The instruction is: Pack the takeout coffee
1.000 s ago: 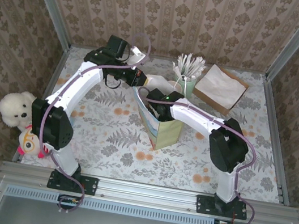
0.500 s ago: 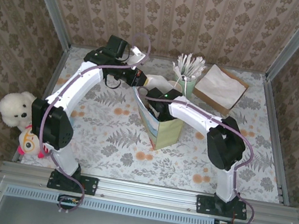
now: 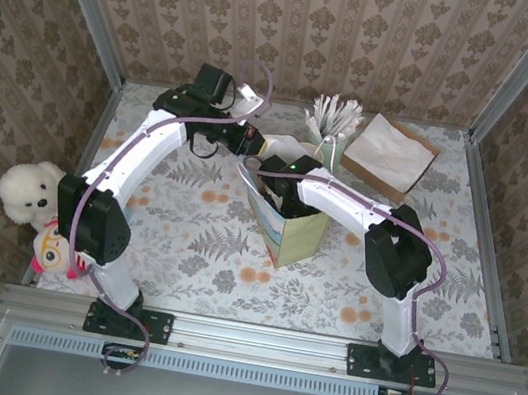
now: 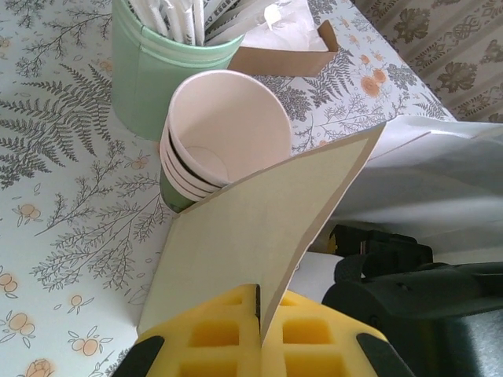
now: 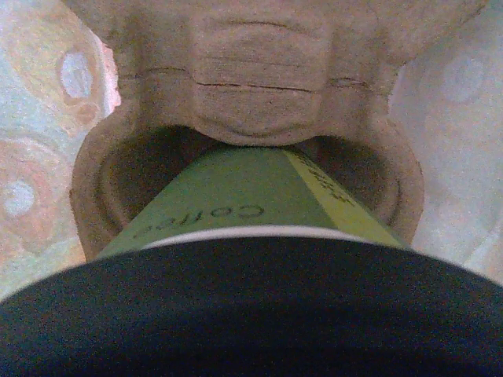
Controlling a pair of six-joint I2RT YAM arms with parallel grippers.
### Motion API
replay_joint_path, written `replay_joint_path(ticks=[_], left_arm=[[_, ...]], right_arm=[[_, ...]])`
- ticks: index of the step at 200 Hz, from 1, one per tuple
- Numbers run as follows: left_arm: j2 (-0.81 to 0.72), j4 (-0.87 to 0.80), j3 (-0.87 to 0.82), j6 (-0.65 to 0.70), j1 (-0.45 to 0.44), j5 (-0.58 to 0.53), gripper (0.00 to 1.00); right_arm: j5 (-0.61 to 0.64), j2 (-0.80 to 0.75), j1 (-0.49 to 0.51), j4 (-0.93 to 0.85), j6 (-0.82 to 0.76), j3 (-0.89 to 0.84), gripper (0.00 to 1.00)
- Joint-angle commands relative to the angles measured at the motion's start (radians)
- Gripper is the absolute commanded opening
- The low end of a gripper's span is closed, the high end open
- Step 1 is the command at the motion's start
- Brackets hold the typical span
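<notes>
**Coffee goes into the bag.** The right gripper (image 3: 281, 192), down inside the open bag (image 3: 300, 236) at mid-table, holds the coffee (image 5: 236, 208) down in a well of the pulp carrier (image 5: 259, 86) on the bag's floor. Its fingers are hidden behind the black lid (image 5: 251, 310). The cup's base is down inside the well, and the gripper reads as clamped wide on it. The left gripper (image 4: 259, 334), pressed together, pinches the bag's far-left flap (image 4: 263, 228) to hold the mouth open.

The likely trouble is the release. The cup's base is already below the well's rim, but letting go before it sits firmly could tip it and strain the lid. A slipped pinch would probably drop the paper wall onto the right wrist. A harder pull could drag the light bag over.

The bag walls stand close around the right wrist, leaving 1 clear way out, straight up. The cups (image 4: 224, 133) sit just beyond the flap, with the stick cup (image 4: 157, 78) just behind them. Bare table lies near and left of the bag.
</notes>
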Motion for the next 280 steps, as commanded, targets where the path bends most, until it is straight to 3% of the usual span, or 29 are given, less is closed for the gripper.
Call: replay_joint_path(ticks=[1, 64, 82, 158, 182, 280], left_arm=[[0.0, 0.005, 0.038, -0.011, -0.011, 0.005, 0.0], [0.003, -0.007, 0.043, -0.009, -0.011, 0.003, 0.0], [0.007, -0.007, 0.045, -0.009, -0.012, 0.003, 0.0], [0.009, -0.025, 0.056, -0.011, -0.014, 0.003, 0.0], [0.006, -0.03, 0.047, -0.016, -0.015, -0.047, 0.0], [-0.007, -0.028, 0.015, -0.042, -0.015, -0.076, 0.0]], right_arm=[[-0.027, 0.009, -0.007, -0.041, 0.016, 0.033, 0.82], [-0.028, -0.019, -0.006, -0.025, 0.017, 0.048, 0.87], [-0.028, -0.027, -0.006, -0.024, 0.026, 0.062, 1.0], [0.052, -0.134, -0.006, 0.095, 0.048, 0.07, 1.0], [0.076, -0.182, -0.007, 0.163, 0.027, 0.052, 1.0], [0.044, -0.442, -0.006, 0.563, -0.058, -0.191, 1.0]])
